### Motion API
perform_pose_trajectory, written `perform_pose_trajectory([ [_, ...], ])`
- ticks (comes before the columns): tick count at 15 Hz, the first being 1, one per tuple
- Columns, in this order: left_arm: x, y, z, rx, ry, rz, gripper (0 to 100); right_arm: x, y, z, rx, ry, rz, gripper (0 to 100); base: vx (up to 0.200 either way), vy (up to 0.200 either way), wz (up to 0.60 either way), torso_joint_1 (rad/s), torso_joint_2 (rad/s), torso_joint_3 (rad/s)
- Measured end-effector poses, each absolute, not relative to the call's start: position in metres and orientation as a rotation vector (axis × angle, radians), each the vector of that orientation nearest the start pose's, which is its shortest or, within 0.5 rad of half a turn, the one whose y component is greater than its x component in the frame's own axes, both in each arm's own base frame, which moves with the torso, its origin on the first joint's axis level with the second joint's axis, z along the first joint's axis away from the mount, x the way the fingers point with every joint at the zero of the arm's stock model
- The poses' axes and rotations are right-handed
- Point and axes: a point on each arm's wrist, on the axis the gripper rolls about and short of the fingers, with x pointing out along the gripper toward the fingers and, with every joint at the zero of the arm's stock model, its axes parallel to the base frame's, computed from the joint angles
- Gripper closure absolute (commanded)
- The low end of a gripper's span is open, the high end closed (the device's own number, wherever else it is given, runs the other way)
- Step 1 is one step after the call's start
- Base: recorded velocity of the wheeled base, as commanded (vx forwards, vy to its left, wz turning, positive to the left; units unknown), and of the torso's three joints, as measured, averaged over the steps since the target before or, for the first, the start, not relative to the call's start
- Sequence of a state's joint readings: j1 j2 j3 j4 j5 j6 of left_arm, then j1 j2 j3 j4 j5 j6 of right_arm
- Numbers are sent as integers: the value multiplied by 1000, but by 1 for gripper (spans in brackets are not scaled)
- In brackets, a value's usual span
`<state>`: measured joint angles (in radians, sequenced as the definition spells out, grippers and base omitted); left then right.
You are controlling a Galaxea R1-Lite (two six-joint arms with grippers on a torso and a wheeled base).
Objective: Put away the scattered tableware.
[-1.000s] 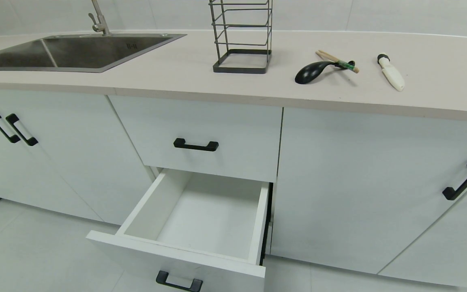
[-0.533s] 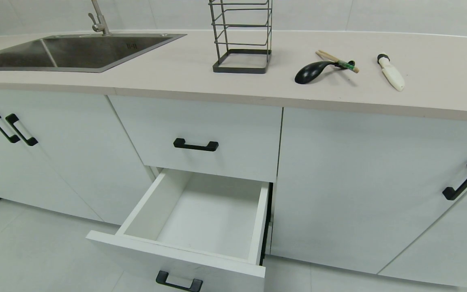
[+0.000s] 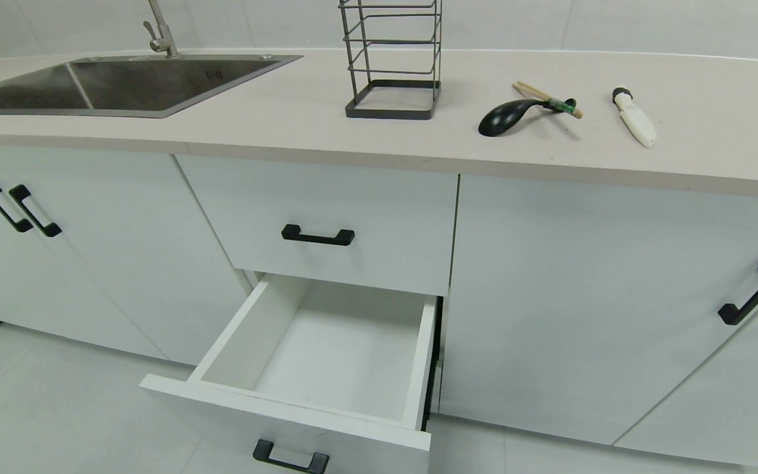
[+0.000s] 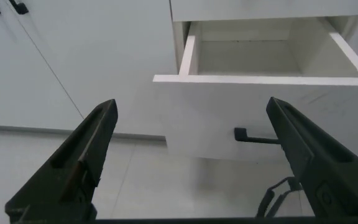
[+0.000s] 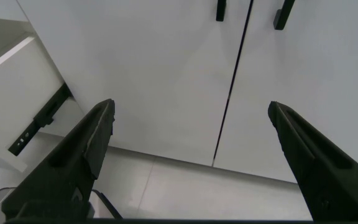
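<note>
This is a kitchen: a steel sink (image 3: 122, 82) with a faucet (image 3: 160, 29) is set into a pale countertop (image 3: 274, 125). Below the countertop run white cabinets (image 3: 583, 296) with black handles (image 3: 318, 235) and an open drawer (image 3: 418, 355); on the countertop sit a wire rack (image 3: 392, 66), a black spoon (image 3: 507, 117) and chopsticks (image 3: 547, 99).

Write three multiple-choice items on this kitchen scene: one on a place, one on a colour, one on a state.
1. The black spoon lies:
A. in the sink
B. on the counter, touching the chopsticks
C. inside a drawer

2. The cabinet handles are:
A. black
B. silver
C. white

3. The lower drawer is:
A. shut
B. pulled out and full
C. pulled out and empty

Answers:
1 B: the spoon rests on the counter with the chopsticks across its handle.
2 A: every handle shows black against the white fronts.
3 C: the lower drawer juts out and its inside is bare.
</note>
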<state>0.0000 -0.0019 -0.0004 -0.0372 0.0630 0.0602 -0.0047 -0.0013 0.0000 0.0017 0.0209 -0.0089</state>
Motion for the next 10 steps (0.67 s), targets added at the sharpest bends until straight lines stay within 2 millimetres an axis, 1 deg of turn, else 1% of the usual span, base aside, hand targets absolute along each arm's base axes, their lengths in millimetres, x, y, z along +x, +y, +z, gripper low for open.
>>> perform_pose_trajectory([
  [2,-23,1,76,63,-5,35,0,-23,1,75,-9,0,16,0,0,0,0,0,0,0],
  [5,-23,1,75,73,-1,25,0,-23,1,75,-9,0,15,0,0,0,0,0,0,0],
  [10,-23,1,76,33,-3,27,0,-23,1,75,-9,0,16,0,200,0,0,2,2,0],
])
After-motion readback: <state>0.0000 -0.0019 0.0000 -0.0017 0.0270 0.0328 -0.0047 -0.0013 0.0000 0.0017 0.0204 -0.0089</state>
